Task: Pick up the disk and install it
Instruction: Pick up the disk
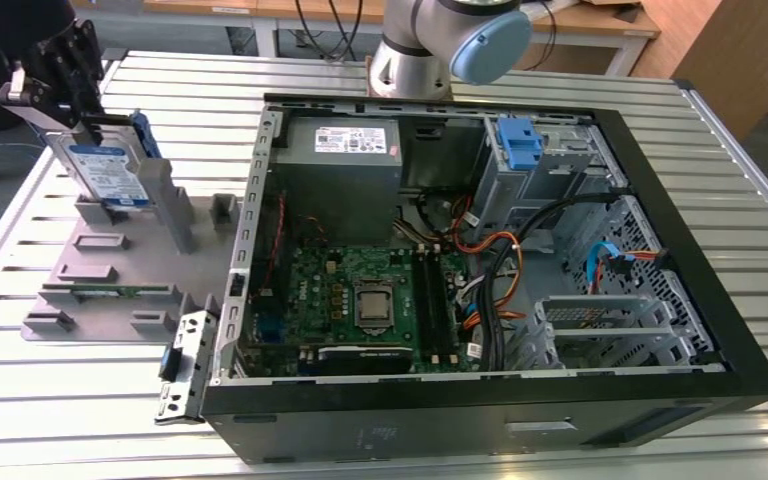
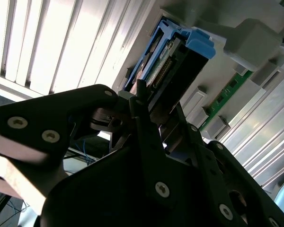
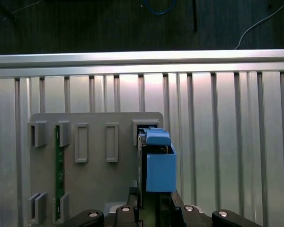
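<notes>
One risk: your pincer (image 1: 91,128) clamps the disk (image 1: 107,172) by its upper edge, upright at the grey fixture (image 1: 104,268) on the desk (image 1: 64,420); tilt it and it could snag on the fixture's posts (image 1: 177,220).

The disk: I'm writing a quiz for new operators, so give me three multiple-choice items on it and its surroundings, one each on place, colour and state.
1. Where is the disk in the exterior view?
A. Lying flat inside the case
B. Upright in the gripper at the grey fixture, to the exterior view's left of the case
C. Slid into a drive bay

2. What colour is the disk's carrier frame?
A. Red
B. Yellow
C. Blue

3. What state is the case in?
A. Open, with the motherboard showing
B. Closed, with its side panel on
C. Tipped upside down

Answers:
1 B, the gripper holds it upright beside the case.
2 C, blue plastic shows in both wrist views.
3 A, the board lies exposed.
</notes>
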Available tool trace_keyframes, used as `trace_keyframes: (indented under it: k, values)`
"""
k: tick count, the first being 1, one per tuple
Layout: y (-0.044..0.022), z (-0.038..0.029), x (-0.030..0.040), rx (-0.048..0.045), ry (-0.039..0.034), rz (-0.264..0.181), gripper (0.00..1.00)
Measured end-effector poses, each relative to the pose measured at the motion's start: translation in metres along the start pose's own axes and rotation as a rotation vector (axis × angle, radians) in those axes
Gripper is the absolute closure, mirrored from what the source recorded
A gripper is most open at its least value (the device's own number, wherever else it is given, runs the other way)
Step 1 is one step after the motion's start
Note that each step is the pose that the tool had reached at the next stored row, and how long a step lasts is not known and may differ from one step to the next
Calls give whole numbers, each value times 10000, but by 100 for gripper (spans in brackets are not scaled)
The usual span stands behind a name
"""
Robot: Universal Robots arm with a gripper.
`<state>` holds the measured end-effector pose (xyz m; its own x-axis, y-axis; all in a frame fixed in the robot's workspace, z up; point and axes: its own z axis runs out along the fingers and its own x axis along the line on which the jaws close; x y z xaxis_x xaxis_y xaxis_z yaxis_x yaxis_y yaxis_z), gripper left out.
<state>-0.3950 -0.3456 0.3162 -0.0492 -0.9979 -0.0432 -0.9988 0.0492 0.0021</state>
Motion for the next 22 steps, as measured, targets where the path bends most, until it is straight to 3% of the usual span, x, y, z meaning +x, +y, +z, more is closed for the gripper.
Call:
trace_keyframes:
  k: [11, 22]
  values:
    - [1, -17, 0, -1, 1, 0, 65]
    - [1, -221, -10, 0, 0, 0, 65]
